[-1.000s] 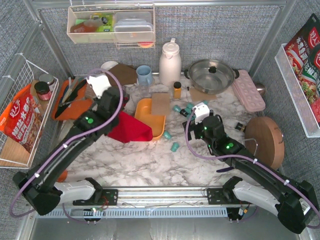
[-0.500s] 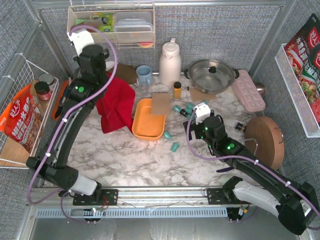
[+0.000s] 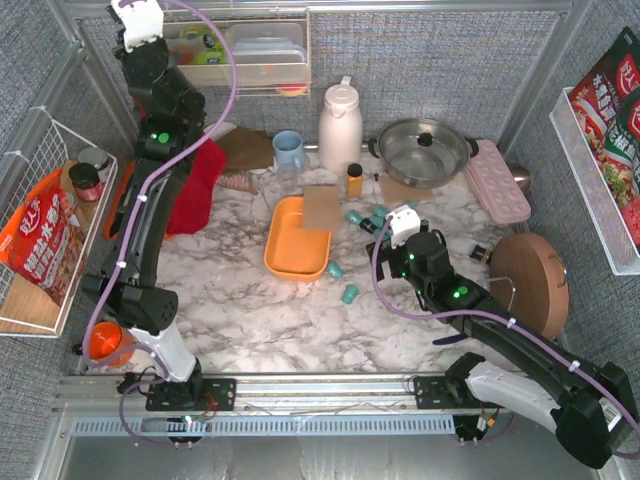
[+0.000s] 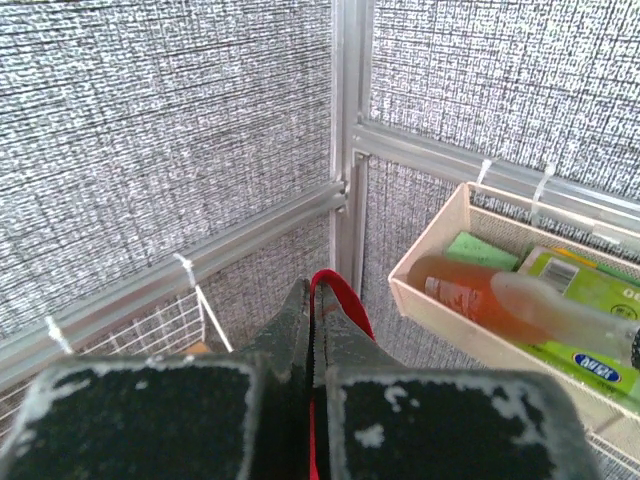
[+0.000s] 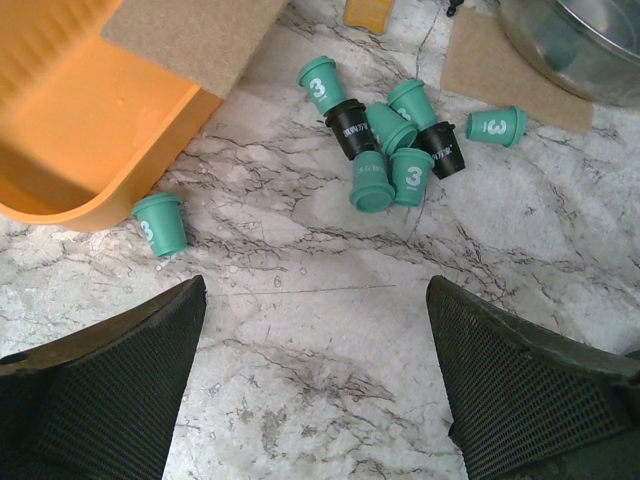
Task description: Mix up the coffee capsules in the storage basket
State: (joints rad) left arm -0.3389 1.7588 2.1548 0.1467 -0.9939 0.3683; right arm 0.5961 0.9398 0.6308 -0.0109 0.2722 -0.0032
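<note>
The top external camera overlooks the whole table from behind. The right wrist camera, close and facing down, shares the coffee capsules with it. The left wrist camera, raised, apparently faces the rear-left wall corner.

Mock kitchen cell in a robot lab: marble-look surface carried a steel pot, white thermos, blue mug and pink egg tray. A snack bag sat in a wire rack. Grey fabric panels walled it; robot arms were bolted to the front rail.
</note>
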